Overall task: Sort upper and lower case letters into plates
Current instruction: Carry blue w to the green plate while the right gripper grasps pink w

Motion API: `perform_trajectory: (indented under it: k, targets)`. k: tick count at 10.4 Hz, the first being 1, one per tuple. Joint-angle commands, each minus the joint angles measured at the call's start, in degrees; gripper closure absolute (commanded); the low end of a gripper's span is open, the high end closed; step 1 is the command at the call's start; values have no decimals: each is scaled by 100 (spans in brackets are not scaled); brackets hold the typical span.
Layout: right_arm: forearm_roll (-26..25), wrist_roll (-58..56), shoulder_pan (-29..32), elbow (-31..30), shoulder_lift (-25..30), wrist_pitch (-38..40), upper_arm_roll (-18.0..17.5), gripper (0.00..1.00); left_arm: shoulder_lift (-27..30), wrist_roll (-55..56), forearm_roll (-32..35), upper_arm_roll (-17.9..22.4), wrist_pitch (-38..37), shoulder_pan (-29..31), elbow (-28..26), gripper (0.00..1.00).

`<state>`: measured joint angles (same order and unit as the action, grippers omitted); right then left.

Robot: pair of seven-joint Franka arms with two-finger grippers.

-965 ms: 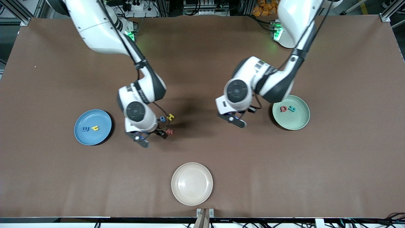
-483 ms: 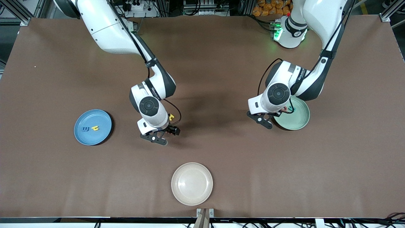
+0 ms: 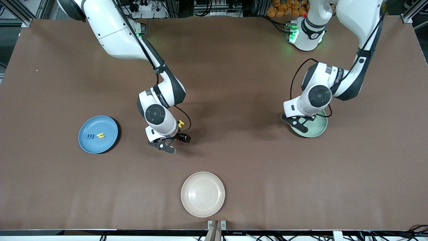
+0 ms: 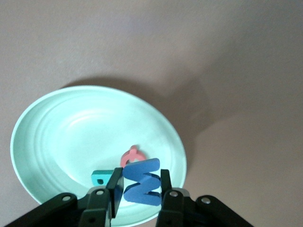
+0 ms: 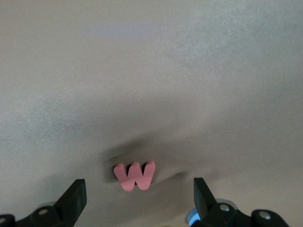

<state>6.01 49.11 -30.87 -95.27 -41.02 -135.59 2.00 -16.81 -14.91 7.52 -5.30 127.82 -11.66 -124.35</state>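
My left gripper is shut on a blue letter and hangs over the mint green plate. A red letter and a teal letter lie in that plate. Low over the table's middle, my right gripper stands open, with a red W lying flat between its fingers. A yellow letter lies beside the right wrist, and a bit of a blue letter shows by one finger. The sky blue plate holds a blue letter and a yellow letter.
A cream-white plate with nothing in it sits near the table's front edge, nearer to the front camera than the right gripper. Brown tabletop with a few loose letters on it lies between the three plates.
The left arm has swung toward its own end of the table, carrying the blue letter over the mint green plate. The right gripper shifted over the red W, then held still.
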Motion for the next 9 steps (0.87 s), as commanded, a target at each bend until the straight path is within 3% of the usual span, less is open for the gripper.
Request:
perform_trajectory:
  k: [1, 3, 6, 8, 9]
  targets:
    - [181, 134, -33, 0, -46, -90, 2, 0, 536, -485, 65, -85, 279, 487, -702, 95]
    - [199, 221, -24, 96, -169, -134, 2, 0, 792, -575, -127, -103, 322, 787, -1230, 94]
    - [199, 433, -33, 193, -284, -134, 2, 0, 741, -575, -277, -225, 463, 788, -1276, 92]
    - [172, 424, -33, 211, -328, -143, 2, 0, 670, -575, -287, -226, 551, 770, -1267, 81]
    - [190, 424, -33, 298, -363, -134, 2, 0, 661, -575, -287, -243, 560, 779, -1267, 81]
